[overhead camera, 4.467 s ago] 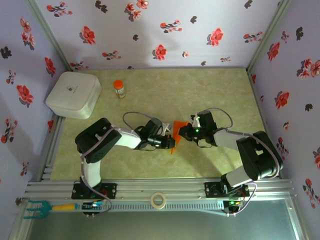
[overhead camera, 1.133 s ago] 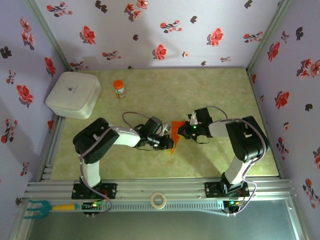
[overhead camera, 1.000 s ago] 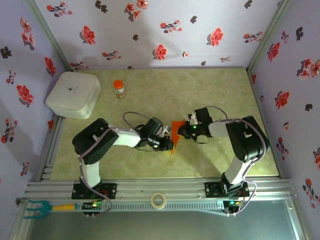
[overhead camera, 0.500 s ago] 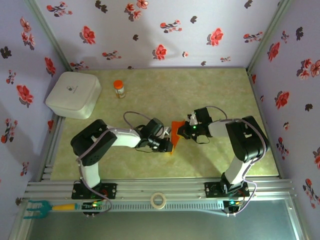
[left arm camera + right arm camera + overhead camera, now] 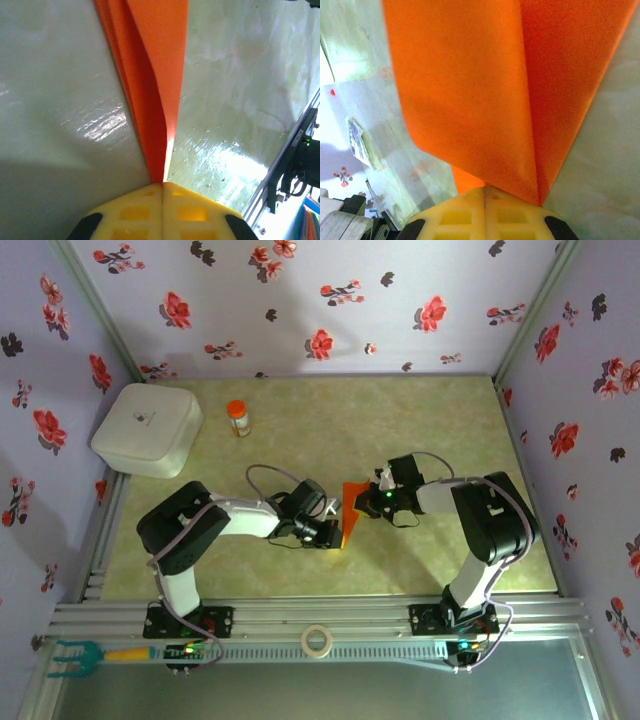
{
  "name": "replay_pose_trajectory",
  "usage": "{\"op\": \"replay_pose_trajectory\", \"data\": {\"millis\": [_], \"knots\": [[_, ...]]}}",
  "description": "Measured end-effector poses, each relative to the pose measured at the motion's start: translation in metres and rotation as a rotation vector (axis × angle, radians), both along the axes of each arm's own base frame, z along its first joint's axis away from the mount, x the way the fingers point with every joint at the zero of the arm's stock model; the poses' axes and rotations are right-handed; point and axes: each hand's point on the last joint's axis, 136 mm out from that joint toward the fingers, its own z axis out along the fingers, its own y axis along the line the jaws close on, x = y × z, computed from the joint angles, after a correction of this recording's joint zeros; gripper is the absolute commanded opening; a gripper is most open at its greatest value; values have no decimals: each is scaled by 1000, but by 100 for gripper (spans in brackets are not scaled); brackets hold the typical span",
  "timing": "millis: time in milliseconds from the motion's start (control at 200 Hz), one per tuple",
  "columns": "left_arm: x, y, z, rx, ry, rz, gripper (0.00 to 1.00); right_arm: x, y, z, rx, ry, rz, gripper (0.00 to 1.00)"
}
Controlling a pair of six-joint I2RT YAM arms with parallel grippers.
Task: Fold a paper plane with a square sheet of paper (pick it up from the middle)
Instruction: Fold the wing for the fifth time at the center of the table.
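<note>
The square sheet of paper is a folded orange wedge held upright on edge between the two arms at the middle of the table. My left gripper is shut on its near end; in the left wrist view the orange paper runs as a narrow creased strip away from the yellow fingertips, which are pressed together. My right gripper is shut on the far end; in the right wrist view broad orange flaps spread from its closed yellow fingertips.
A small orange-capped bottle stands at the back left beside a white square box. A roll of tape lies on the front rail. Flowered walls enclose the green table.
My left gripper has slid toward the near end of the paper and closed fully on it. The right gripper has stayed in place, shut on the paper.
</note>
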Motion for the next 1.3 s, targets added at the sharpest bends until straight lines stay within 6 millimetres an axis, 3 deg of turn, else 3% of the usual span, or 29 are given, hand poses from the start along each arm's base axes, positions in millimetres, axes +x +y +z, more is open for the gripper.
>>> {"op": "replay_pose_trajectory", "data": {"millis": [130,175,210,275,340,395,570,735,780,900,1060,1185,1300], "knots": [[0,0,0,1,-1,0,0,0,0,0,0,0,0,5],[0,0,0,2,-2,0,10,0,0,0,0,0,0,5],[0,0,0,2,-4,-2,11,0,0,0,0,0,0,5],[-1,-1,1,2,-5,-6,10,0,0,0,0,0,0,5],[-4,1,0,12,-2,-13,0,0,0,0,0,0,0,5],[-5,1,0,15,-5,-16,0,0,0,0,0,0,0,5],[-10,3,2,24,-5,-25,19,0,0,0,-1,0,-1,5],[-25,12,12,47,6,-41,21,1,0,0,-2,-2,-2,5],[-24,13,18,45,-5,-36,17,1,0,0,-2,-2,-2,5],[-16,13,37,13,-51,-11,0,1,0,0,-3,-2,-2,5],[2,2,54,-38,-86,19,0,1,0,0,-3,-2,-2,5],[25,-22,66,-93,-114,26,0,1,0,0,-4,-3,-3,5],[43,-43,64,-117,-120,27,0,2,-1,0,-6,-5,-4,5]]}}
